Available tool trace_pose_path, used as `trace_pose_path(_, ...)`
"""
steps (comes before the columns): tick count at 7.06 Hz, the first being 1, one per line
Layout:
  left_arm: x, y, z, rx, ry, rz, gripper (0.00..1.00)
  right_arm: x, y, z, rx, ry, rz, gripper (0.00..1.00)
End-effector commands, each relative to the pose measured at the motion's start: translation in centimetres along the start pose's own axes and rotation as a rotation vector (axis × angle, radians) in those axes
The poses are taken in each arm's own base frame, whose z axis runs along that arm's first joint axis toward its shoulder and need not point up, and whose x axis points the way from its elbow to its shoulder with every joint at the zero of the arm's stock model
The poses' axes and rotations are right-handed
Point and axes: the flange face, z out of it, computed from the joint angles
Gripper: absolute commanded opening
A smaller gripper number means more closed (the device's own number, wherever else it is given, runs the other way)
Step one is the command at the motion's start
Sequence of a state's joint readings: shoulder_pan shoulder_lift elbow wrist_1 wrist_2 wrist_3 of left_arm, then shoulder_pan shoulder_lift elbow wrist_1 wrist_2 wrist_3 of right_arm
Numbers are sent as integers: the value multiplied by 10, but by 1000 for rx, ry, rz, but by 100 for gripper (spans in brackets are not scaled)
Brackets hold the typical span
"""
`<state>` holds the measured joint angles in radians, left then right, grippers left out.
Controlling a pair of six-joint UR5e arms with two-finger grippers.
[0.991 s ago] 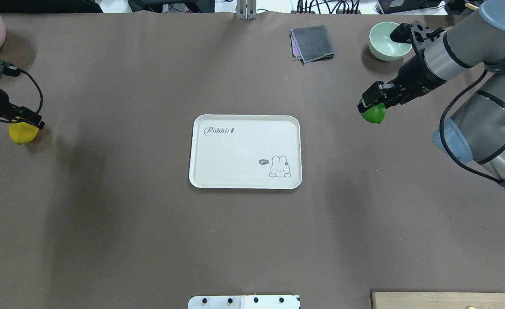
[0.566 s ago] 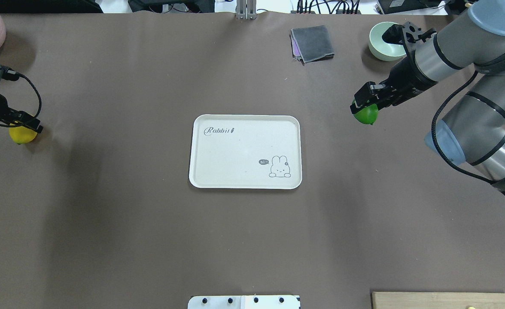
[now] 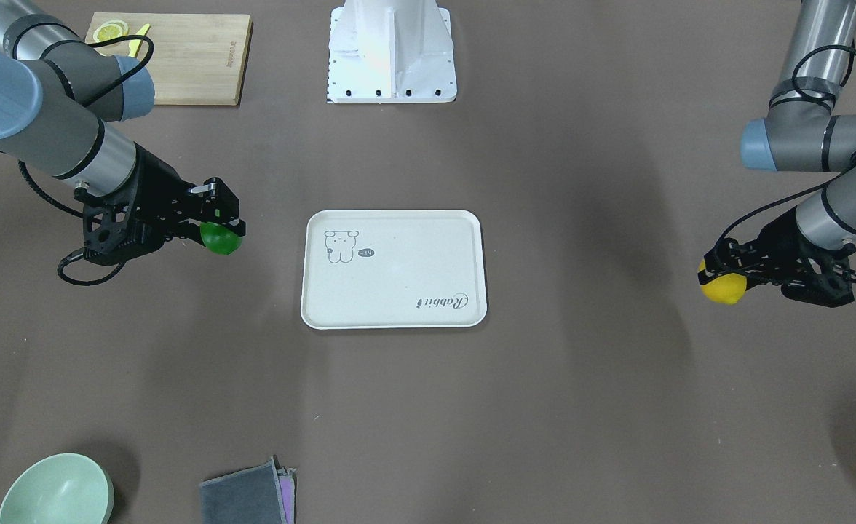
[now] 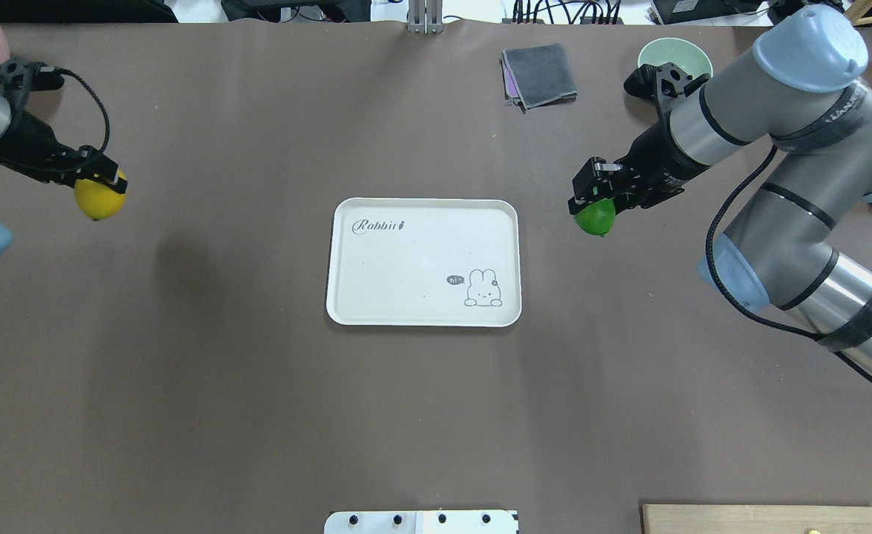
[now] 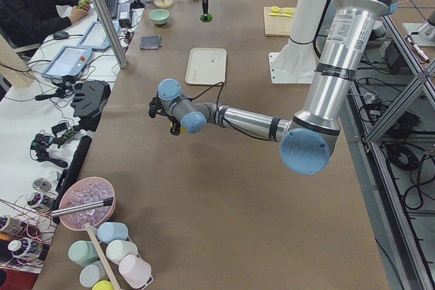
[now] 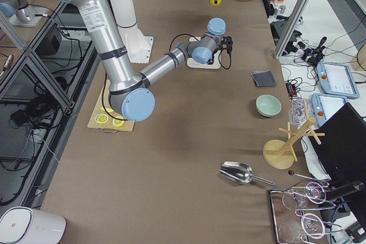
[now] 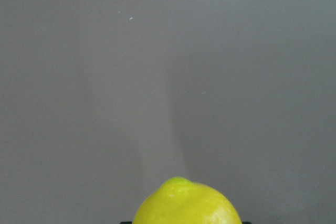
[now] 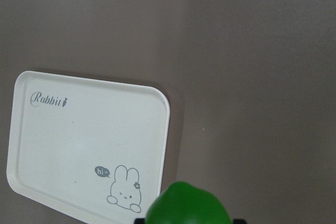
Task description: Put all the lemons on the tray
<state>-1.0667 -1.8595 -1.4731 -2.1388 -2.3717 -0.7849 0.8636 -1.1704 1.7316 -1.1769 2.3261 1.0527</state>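
Yellow lemon (image 4: 98, 202): gripped by the left gripper (image 4: 101, 187), well apart from the tray (image 4: 421, 201), at its 10 o'clock.
Green lemon (image 4: 594, 216): clamped in the right gripper (image 4: 593, 202), near the tray's 2 o'clock corner.
Handling: judged light, firm, glossy and roll-prone; best held across the middle.
Tray contents: no lemon is carried yet.

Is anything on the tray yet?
Nothing: the tray shows only its rabbit print, fully uncovered. The right gripper holds the green lemon, the left gripper the yellow lemon, both beside it.

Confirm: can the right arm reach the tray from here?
Probably yes. The right claw, shut on the green lemon, hangs just beside the tray, with nothing standing between them.
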Motion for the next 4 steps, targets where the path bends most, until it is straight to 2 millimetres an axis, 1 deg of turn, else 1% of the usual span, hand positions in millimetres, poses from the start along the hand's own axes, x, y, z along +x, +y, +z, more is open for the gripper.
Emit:
trace_pose_path(1,117,0,25,-24,79,-75,0,-31,15,33,37,29,70,0)
trace_pose_path(2,161,-2,28,-29,112,-121,0,-59,25,53,72,36,102,0)
trace_pose_path(3,199,4,40,-20,122,-150,0,-77,33,72,93,47,115,0)
trace_pose_path(4,239,19,63,-4,118,-157,0,-84,37,90,123,70,123,0)
